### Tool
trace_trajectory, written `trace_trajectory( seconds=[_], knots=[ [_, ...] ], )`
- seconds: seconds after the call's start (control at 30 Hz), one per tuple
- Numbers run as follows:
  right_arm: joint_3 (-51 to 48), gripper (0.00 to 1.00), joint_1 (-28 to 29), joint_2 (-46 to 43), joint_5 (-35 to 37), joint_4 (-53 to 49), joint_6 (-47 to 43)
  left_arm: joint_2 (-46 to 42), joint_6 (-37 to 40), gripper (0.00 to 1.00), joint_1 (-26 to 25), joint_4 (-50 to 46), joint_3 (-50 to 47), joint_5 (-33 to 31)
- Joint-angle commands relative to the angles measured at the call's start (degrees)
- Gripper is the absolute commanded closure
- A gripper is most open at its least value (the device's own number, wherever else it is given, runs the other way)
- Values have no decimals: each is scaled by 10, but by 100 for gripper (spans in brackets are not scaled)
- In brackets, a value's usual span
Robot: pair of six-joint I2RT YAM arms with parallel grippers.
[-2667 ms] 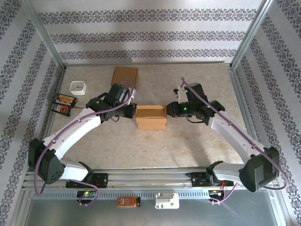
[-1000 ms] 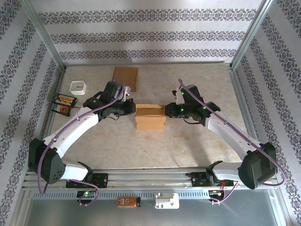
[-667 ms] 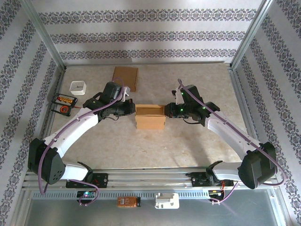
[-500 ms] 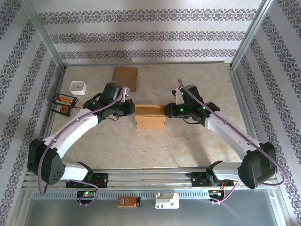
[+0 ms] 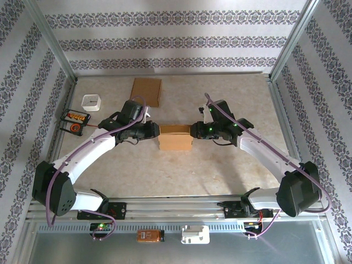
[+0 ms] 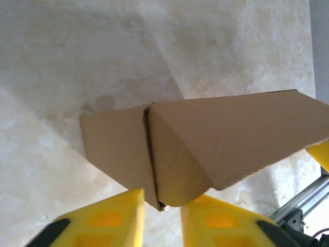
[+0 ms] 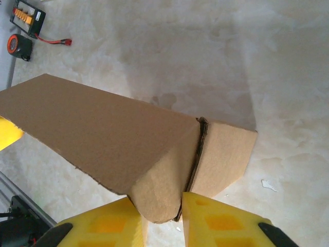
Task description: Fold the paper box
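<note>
While the end flaps are not yet flush, the box (image 5: 176, 137) lies between the two arms in the overhead view. The left gripper (image 5: 154, 131) is at one end and the right gripper (image 5: 194, 130) at the other, each touching it or just short of it. To do this step well, I judge both should press inward evenly and level, so the box neither slides nor twists. A flat cardboard sheet (image 5: 146, 91) lies well beyond the left gripper. A white cup (image 5: 91, 102) and an orange gadget (image 5: 75, 120) sit off to its outer side, and none of these stands in the way.

From the left wrist, the left gripper (image 6: 162, 200) looks released: its fingers stand parted, with the box's end corner and flap seam reaching into the gap. That seam gapes slightly.

From the right wrist, the right gripper (image 7: 163, 206) likewise stands loosened around the other end's seam. A small white scrap (image 7: 268, 184) lies on the table (image 7: 257, 62) just beside it, harmless.
</note>
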Motion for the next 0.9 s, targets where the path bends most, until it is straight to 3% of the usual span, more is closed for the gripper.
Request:
trace_trajectory(
  seconds=[0.0,0.27,0.37,0.67,0.87],
  knots=[
    [25,72,5,-10,-14,-13,4,-21,-1,71,6,-15,-5,-6],
    [49,58,-2,-47,-2,-22,-2,-83,5,48,6,9,0,-39],
    [56,58,-5,-58,25,-23,-7,-100,-1,46,6,25,0,-62],
    [70,65,-3,-15,29,-5,-17,-39,-34,55,6,77,21,-34],
    [61,71,-2,3,22,-4,-20,-4,-35,70,6,66,22,-8]
  ],
)
